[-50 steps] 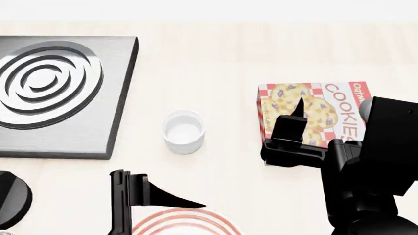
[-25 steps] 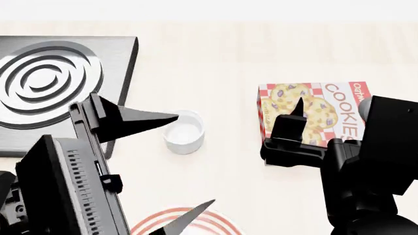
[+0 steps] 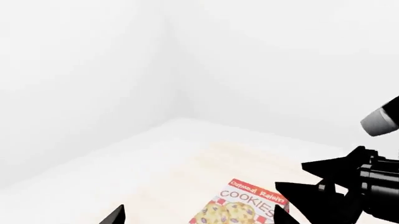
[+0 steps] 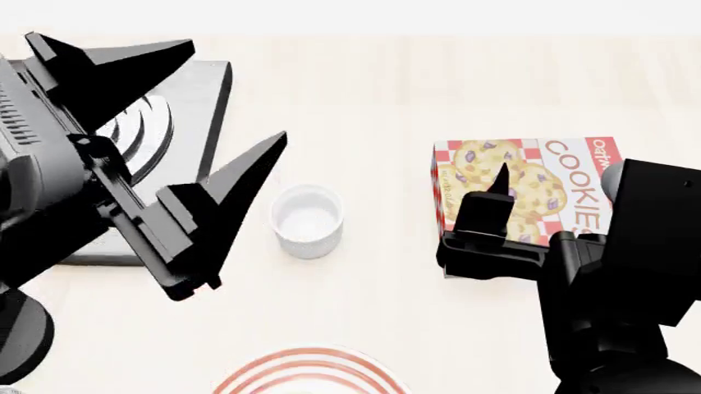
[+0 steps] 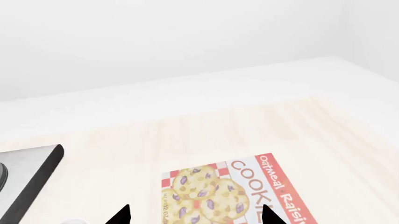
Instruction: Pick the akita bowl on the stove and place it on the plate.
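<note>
Pale wood tabletop (image 4: 383, 98) fills the head view, with plain white walls behind it in both wrist views. At the far left lies the stove (image 4: 213, 107), a grey slab whose burner rings show only in part behind the left arm. No speckled bowl can be seen on it or anywhere else; much of the slab is hidden, so I cannot tell where the akita bowl is.

Near the middle of the table stands a small white straight-sided cup (image 4: 308, 221), upright and with nothing visible inside it. It sits right of the stove and well apart from the cookie box (image 4: 547, 176), which lies flat at the right with its printed face up. The same box shows in the right wrist view (image 5: 231, 191) and at the edge of the left wrist view (image 3: 240, 207).

At the near edge, between the arms, the far rim of the plate (image 4: 307, 369) shows its red rings; the part in view carries nothing.

The left gripper (image 4: 213, 115) is raised over the stove's near right part, its two black pointed fingers spread wide and holding nothing. The right gripper (image 4: 495, 205) hangs over the near left corner of the cookie box; one finger tip points up, and two dark tips in its wrist view stand apart, so it reads as spread and unladen.

A dark round object (image 4: 22, 336) sits at the near left edge.
</note>
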